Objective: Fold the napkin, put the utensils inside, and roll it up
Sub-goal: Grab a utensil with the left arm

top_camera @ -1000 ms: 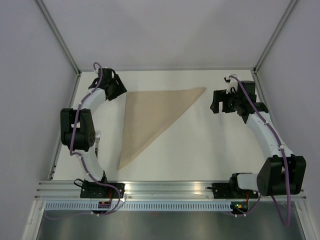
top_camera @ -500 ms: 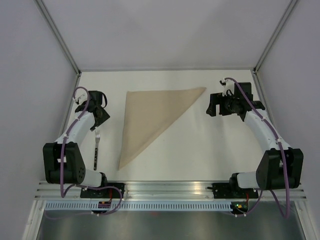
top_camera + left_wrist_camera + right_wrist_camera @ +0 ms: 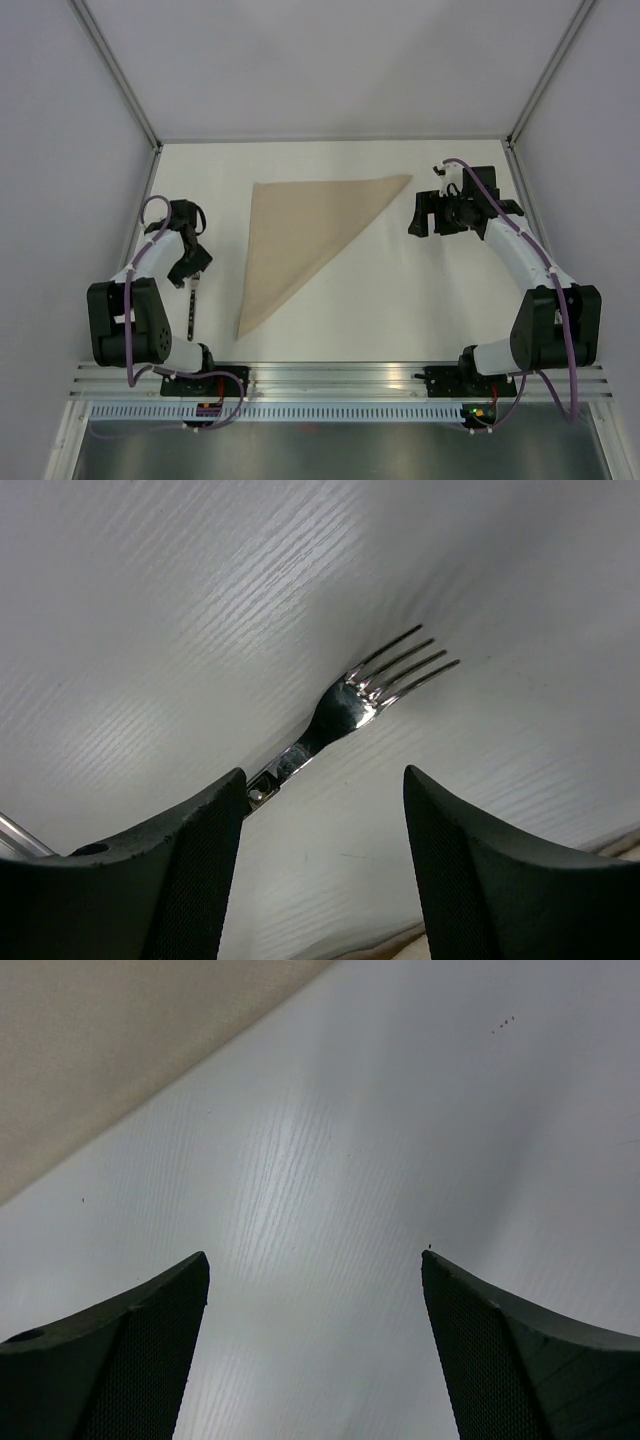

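Observation:
The napkin [image 3: 300, 235] lies folded into a tan triangle mid-table, one tip at the back right, one at the near left. Left of it the fork [image 3: 190, 310] lies flat, its black handle toward the near edge. My left gripper [image 3: 191, 266] hangs open over the fork's head. In the left wrist view the silver tines [image 3: 400, 665] lie ahead of the open gripper [image 3: 322, 780], and the neck runs under the left finger [image 3: 190, 850]. My right gripper [image 3: 424, 214] is open right of the napkin's back tip, nothing between its fingers [image 3: 315, 1260]; the napkin [image 3: 120, 1040] fills that view's upper left.
White tabletop [image 3: 400, 300] bounded by grey walls and an aluminium rail [image 3: 330, 375] along the near edge. A strip of the napkin's edge [image 3: 400, 945] shows at the bottom of the left wrist view.
My left arm has swung back from the napkin's back-left corner toward the near left and come down over the fork's head. The right gripper has drifted slightly left. The napkin has not moved.

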Robot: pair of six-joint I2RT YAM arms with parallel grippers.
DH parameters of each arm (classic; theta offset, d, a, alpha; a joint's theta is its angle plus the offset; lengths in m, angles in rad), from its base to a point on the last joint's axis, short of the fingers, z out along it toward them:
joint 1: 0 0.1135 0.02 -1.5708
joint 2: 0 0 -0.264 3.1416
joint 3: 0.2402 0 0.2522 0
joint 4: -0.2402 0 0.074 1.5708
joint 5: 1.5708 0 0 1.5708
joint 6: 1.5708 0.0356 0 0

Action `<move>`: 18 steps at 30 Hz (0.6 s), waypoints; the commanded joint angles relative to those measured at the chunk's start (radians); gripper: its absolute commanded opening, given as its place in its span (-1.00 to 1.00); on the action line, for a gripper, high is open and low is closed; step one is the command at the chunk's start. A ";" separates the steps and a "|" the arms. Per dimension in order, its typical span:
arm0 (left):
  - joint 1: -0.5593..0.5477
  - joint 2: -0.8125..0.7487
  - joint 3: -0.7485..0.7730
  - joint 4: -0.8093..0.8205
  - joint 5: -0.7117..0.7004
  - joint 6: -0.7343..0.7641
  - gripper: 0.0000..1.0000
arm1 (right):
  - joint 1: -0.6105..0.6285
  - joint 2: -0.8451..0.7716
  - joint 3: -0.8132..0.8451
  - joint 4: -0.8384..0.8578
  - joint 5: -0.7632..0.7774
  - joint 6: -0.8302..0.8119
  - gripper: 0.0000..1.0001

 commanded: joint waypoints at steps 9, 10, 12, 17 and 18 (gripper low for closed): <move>0.045 0.128 -0.040 0.003 0.122 0.053 0.29 | 0.002 0.010 0.004 -0.002 0.011 0.014 0.81; 0.045 0.137 -0.036 0.000 0.128 0.057 0.28 | 0.002 0.012 0.004 -0.002 0.011 0.014 0.81; 0.045 0.150 -0.036 0.002 0.130 0.053 0.24 | 0.002 0.017 0.004 -0.002 0.012 0.014 0.81; 0.045 0.186 -0.033 0.011 0.150 0.045 0.20 | 0.002 0.024 0.004 -0.002 0.015 0.011 0.81; 0.045 0.191 -0.031 0.013 0.151 0.045 0.19 | 0.004 0.026 0.004 -0.004 0.015 0.011 0.81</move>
